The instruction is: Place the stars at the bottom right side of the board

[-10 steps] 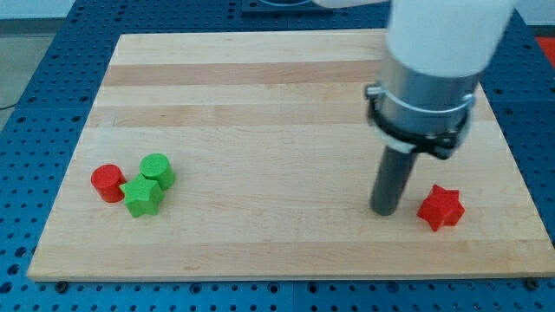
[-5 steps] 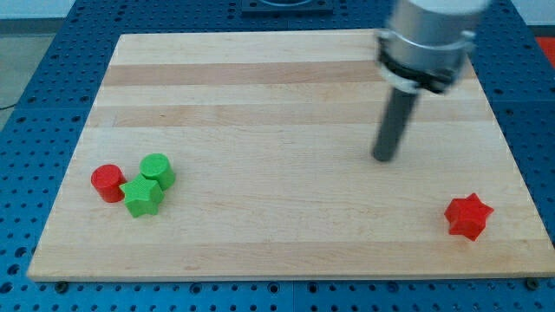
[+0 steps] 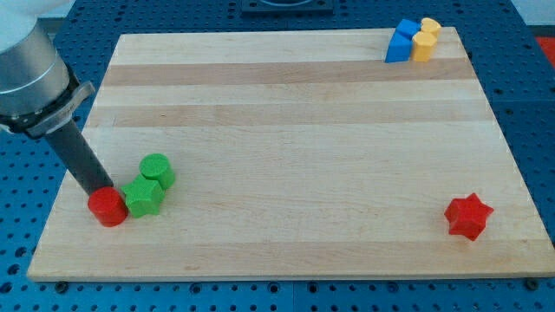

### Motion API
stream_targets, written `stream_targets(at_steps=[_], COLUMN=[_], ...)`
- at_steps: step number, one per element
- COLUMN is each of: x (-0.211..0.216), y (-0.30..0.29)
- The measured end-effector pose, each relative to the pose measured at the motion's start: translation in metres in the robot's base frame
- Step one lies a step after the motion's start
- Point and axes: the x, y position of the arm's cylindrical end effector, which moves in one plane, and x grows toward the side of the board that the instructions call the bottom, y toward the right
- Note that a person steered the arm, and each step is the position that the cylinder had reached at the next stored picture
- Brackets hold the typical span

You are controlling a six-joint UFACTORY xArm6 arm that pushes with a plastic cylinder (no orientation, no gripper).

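A red star lies near the board's bottom right corner. A green star lies at the bottom left, touching a green cylinder above it and a red cylinder on its left. My tip stands at the red cylinder's upper left edge, just left of the green star.
A blue block and a yellow block sit together at the board's top right corner. The wooden board lies on a blue perforated table.
My tip pushed the red star toward the bottom right, then crossed the board from the right side to the far left, beside the red cylinder. The blue and yellow blocks have come into view.
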Motion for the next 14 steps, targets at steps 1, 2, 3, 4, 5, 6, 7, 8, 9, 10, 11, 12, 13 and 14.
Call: stream_targets(at_steps=[1, 2, 3, 4, 5, 6, 7, 8, 9, 10, 11, 12, 13, 14], x=[0.0, 0.006, 0.024, 0.042, 0.056, 0.072, 0.069, 0.046, 0.025, 0.015, 0.007, 0.012, 0.006, 0.015], y=[0.014, 0.052, 0.07, 0.075, 0.087, 0.1, 0.128, 0.178, 0.235, 0.287, 0.326, 0.353, 0.315, 0.258])
